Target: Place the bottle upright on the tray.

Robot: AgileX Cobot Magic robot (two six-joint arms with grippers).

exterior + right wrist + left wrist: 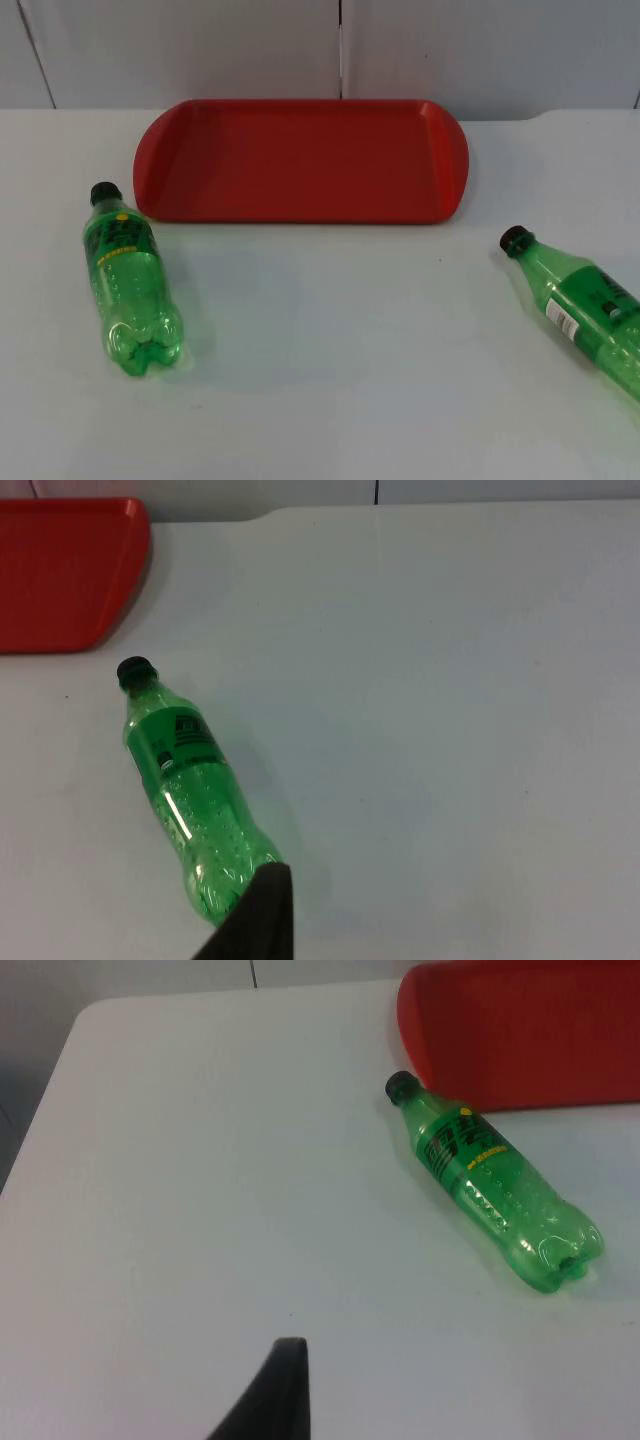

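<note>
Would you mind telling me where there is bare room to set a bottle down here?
The red tray holds nothing, so its whole floor is free. The white table is bare between the left green bottle and the right green bottle, both lying on their sides in front of the tray. It is tightest where the left bottle's cap nears the tray's corner.
</note>
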